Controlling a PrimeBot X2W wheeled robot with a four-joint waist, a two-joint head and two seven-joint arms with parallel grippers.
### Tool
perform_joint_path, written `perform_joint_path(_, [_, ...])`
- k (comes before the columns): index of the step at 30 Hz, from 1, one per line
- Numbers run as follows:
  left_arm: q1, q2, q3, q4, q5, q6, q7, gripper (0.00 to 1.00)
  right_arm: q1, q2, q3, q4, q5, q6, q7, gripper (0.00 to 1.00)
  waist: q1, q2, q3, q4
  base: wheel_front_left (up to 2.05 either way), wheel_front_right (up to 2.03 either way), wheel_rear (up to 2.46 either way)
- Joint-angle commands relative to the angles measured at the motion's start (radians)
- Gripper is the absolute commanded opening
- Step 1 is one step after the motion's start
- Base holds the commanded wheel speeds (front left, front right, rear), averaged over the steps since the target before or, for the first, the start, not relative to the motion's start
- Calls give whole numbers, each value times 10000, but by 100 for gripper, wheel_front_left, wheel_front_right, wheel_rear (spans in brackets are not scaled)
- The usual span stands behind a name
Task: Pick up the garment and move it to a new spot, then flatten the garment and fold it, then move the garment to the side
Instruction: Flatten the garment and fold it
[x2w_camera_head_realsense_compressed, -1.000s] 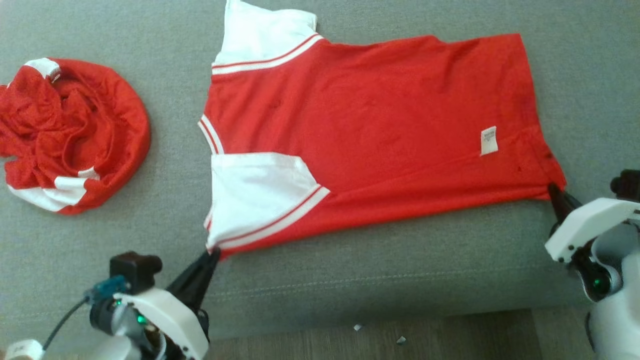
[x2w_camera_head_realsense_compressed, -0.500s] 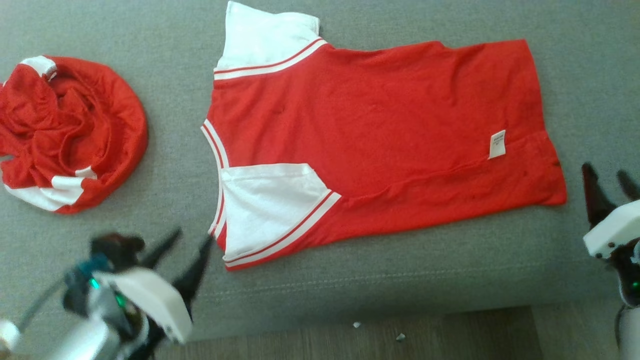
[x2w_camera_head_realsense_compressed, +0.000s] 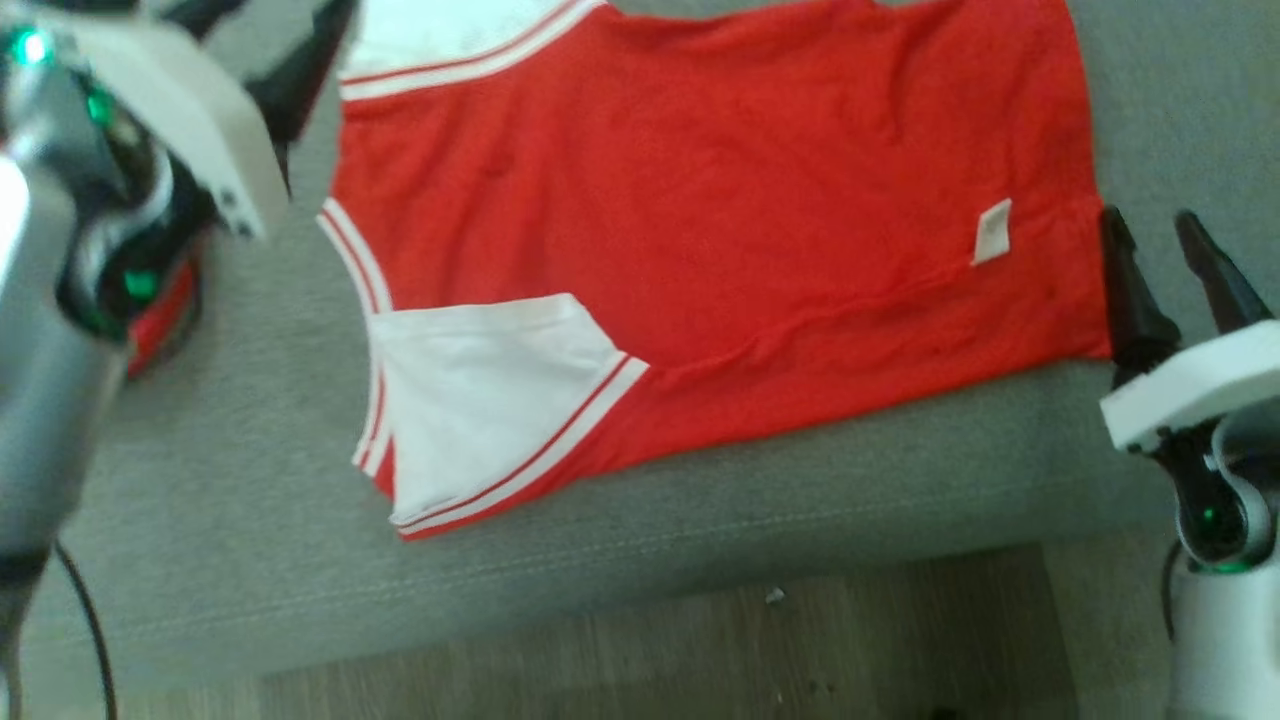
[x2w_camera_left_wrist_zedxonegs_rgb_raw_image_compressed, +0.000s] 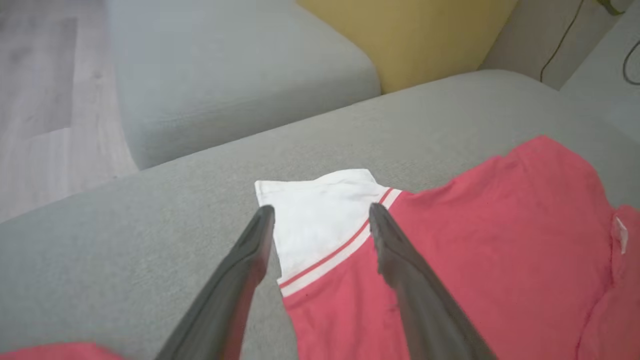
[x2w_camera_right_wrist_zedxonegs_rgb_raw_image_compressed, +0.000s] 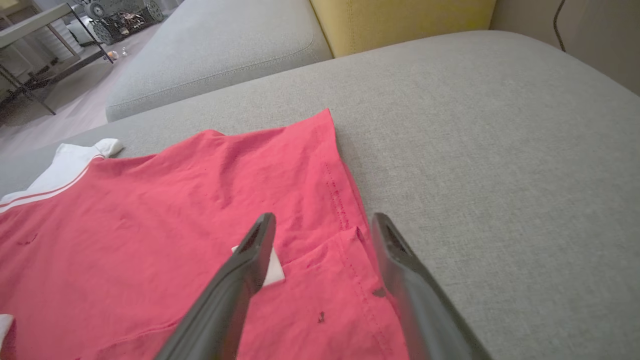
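On grey couch (x2w_camera_head_realsense_compressed: 700, 560): red shirt (x2w_camera_head_realsense_compressed: 700, 220) lies flat with near side folded in, collar to robot's left. Left gripper (x2w_camera_left_wrist_zedxonegs_rgb_raw_image_compressed: 320, 215) wide open, empty, above far white sleeve (x2w_camera_left_wrist_zedxonegs_rgb_raw_image_compressed: 325, 235). Right gripper (x2w_camera_right_wrist_zedxonegs_rgb_raw_image_compressed: 322, 220) wide open, empty, over hem near label (x2w_camera_head_realsense_compressed: 992, 232)

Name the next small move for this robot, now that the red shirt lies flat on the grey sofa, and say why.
Probably lower the left gripper and close it on the far white sleeve. Its open fingers frame that sleeve from above, the shirt lies flat with its near side already folded in, and the right gripper hangs open over the hem, holding nothing.
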Motion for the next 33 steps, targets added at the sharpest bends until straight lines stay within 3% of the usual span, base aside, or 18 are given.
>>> perform_joint_path(1, [-1015,312,365,332,76,-131,194,100,-255,23,312,-443,130,35,-120,100,0,0,601,-561,0,0,0])
perform_joint_path(9, [-3166,288,-53,3105,620,-457,516,100,-473,202,562,-390,338,35,-485,100,0,0,1449,-1482,0,0,0])
perform_joint_path(20, [-4218,735,-384,5233,1332,-416,234,100,-760,342,864,-91,533,35,-919,100,0,0,2079,-2270,0,0,0])
perform_joint_path(30, [-4855,682,-531,6398,1419,-461,21,100,-978,377,812,64,632,35,-1053,100,0,0,2310,-2442,0,0,0])
perform_joint_path(31, [-4897,678,-581,6473,1417,-493,72,93,-1028,372,796,63,634,35,-1039,100,0,0,2319,-2446,0,0,0])
perform_joint_path(32, [-4946,676,-621,6531,1425,-514,76,56,-1079,362,792,51,639,35,-1025,100,0,0,2327,-2446,0,0,0])
perform_joint_path(33, [-4992,684,-655,6577,1450,-528,24,33,-1131,340,817,30,627,35,-1008,100,0,0,2327,-2447,0,0,0])
